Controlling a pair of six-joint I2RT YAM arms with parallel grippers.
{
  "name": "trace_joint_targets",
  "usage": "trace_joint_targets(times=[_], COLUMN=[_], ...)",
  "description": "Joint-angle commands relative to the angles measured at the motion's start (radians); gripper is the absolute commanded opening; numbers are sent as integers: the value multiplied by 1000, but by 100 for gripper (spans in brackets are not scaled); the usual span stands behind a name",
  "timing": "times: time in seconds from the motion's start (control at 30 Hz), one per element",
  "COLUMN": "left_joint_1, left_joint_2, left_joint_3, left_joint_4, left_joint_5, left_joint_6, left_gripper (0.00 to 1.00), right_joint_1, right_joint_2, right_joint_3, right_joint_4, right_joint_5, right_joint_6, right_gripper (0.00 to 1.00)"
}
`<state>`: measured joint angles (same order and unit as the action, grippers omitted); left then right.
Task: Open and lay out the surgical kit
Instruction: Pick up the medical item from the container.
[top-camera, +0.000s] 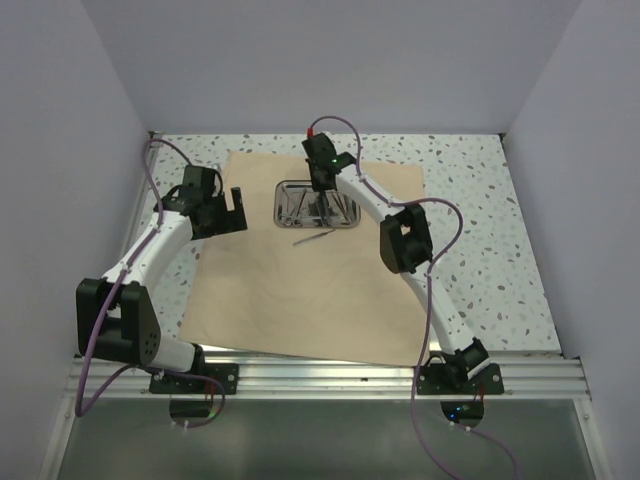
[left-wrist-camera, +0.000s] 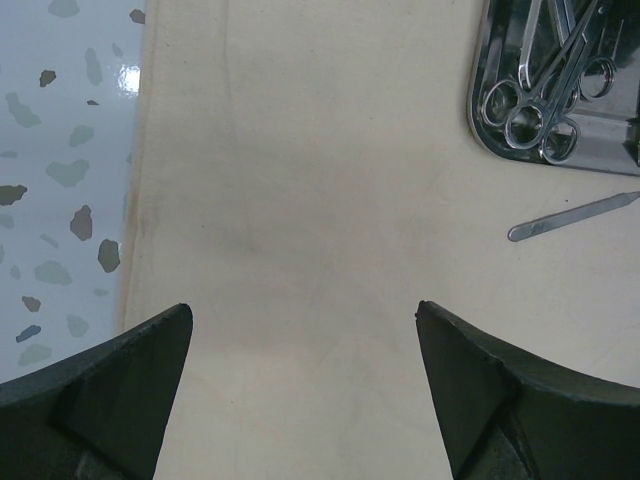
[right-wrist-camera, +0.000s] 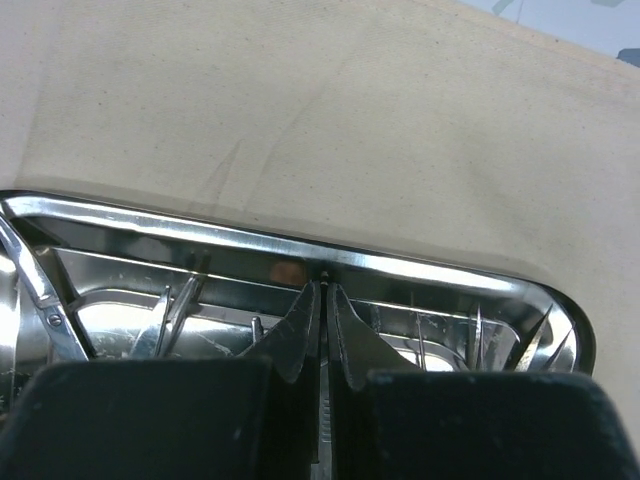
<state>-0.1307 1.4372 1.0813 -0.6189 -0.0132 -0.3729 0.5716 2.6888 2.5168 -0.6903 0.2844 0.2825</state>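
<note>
Right jaws nearly closed on a thin silver instrument, mostly hidden, inside shiny rounded steel tray, left jaws wide open, empty, over tan cloth wrap

Our left arm folds sharply at the elbow beside its base and reaches forward, and the left tool is held low with its fingers spread wide apart. Our right arm stretches farther, arching inward toward the left. The right tool points steeply down, its fingers pressed nearly together (only a sliver of gap shows).
</note>
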Motion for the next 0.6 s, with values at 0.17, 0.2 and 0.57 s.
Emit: trace_joint_targets(times=[0.17, 0.2, 0.57], left_joint_1=[11, 11, 9], left_joint_2=[-18, -15, 8], left_joint_3=[52, 58, 134], left_joint_4=[27, 27, 41], left_joint_5=[33, 33, 58], left_joint_6=[15, 14, 11], left_gripper=[98, 98, 98], right_joint_1=[2, 4, 2], right_joint_2=[-216, -231, -395], right_joint_3=[-127, -136, -225], right_joint_4=[29, 43, 6], right_joint_5=[94, 99, 113], right_joint_6=[-65, -74, -56], right_gripper=[0, 0, 0])
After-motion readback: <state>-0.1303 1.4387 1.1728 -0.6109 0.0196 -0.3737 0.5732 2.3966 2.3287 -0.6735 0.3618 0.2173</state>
